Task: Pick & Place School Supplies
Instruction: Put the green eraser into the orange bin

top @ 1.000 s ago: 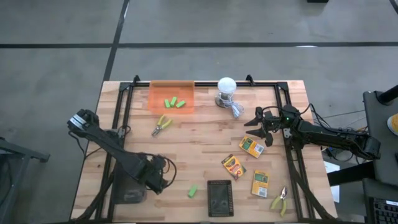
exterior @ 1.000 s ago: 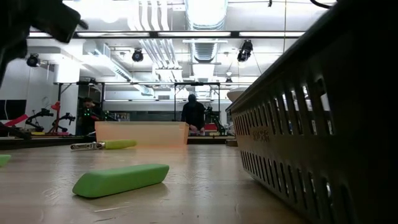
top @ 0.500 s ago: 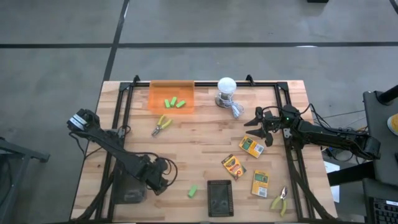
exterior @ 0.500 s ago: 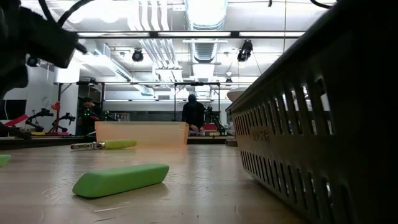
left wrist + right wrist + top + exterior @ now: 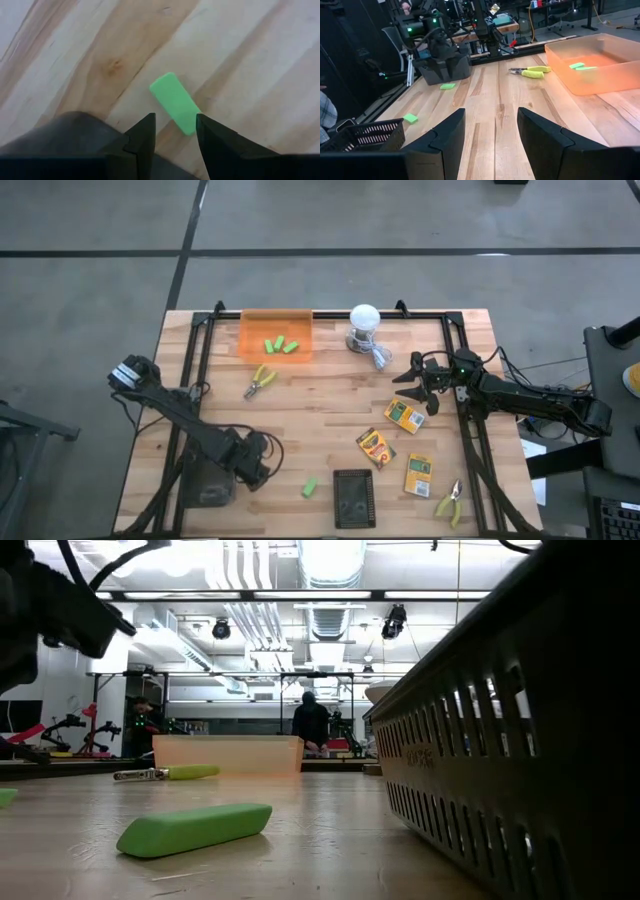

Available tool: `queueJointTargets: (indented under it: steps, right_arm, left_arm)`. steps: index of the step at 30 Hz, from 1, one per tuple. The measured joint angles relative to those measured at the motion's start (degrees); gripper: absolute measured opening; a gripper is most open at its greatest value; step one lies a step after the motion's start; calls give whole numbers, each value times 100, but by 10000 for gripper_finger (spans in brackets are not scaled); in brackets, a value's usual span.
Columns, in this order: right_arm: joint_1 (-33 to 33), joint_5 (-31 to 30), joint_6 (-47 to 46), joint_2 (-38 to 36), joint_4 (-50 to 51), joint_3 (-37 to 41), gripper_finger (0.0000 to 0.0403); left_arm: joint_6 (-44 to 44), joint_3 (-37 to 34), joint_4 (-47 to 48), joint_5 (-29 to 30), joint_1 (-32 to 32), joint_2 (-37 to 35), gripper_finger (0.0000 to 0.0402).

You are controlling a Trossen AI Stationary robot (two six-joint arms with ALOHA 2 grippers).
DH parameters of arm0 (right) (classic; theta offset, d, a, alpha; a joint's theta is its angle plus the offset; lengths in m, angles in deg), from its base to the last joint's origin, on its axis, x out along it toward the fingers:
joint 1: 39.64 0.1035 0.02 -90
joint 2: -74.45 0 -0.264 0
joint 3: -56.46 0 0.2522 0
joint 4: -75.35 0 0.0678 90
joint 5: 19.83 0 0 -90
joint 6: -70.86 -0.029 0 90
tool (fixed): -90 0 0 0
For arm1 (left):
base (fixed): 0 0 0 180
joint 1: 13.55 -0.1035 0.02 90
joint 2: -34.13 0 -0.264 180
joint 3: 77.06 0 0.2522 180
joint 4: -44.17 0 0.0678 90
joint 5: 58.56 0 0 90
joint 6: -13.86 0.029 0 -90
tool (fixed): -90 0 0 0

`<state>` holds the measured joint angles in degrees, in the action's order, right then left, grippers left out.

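The left gripper (image 5: 175,142) hangs with jaws parted and empty, just above a small bright-green rectangular block (image 5: 176,102) lying flat on the wooden table (image 5: 320,395), seemingly lined up to grasp it. The right gripper (image 5: 418,376) waits open near the table's right edge.

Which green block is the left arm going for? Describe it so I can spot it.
Find the dark grey bin at the table's left. The green block lies flat on bare wood beside it, under the left gripper. Three others sit in the orange bin at the far edge, and another lies just left of the black basket.
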<state>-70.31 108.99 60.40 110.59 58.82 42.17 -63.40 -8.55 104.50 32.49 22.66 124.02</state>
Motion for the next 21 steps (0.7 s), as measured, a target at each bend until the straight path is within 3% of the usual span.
queueJointTargets:
  steps: [12,21]
  right_arm:
    - [0,0,0,0,0,1,178]
    - [1,1,0,0,0,-1,178]
  left_arm:
    - [-493,-44,-180,-192,-138,0,234]
    - [-565,-57,-181,-195,-197,2,238]
